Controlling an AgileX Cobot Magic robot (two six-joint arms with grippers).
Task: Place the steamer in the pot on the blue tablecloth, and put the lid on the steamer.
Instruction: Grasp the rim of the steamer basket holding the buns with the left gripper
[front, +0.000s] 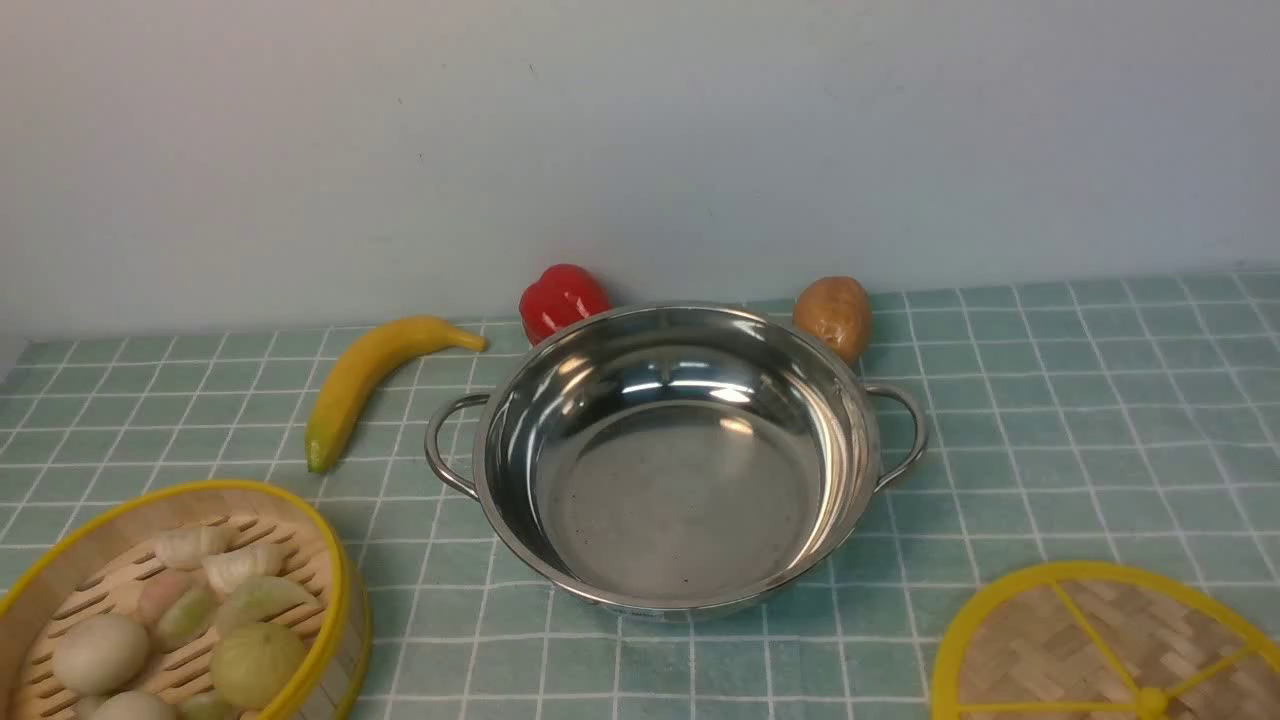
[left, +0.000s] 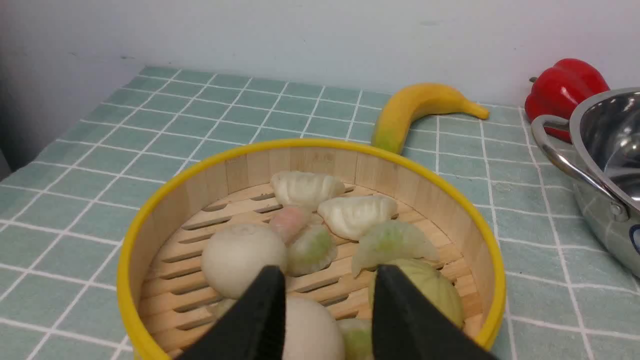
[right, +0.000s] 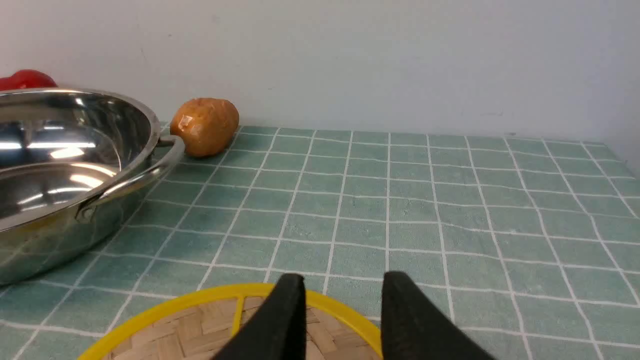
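The round bamboo steamer with a yellow rim (left: 310, 162), full of pale dumplings (left: 355, 215), sits near left on the pale blue gridded tablecloth (front: 1050, 400), left of the shiny steel pot (front: 680, 500). The left gripper (left: 328, 272) hangs spread above it, empty. The right gripper (right: 343, 277), also spread and empty, hovers over the flat woven lid (front: 1060, 640), near right. The basket looks light and stiff, so its thin wall seems the place to pinch. It should be kept level, since the food looks loose.

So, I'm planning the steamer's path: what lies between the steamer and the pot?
Only bare blue tablecloth lies between steamer and pot, as the front view shows; the banana sits farther back, behind that stretch.
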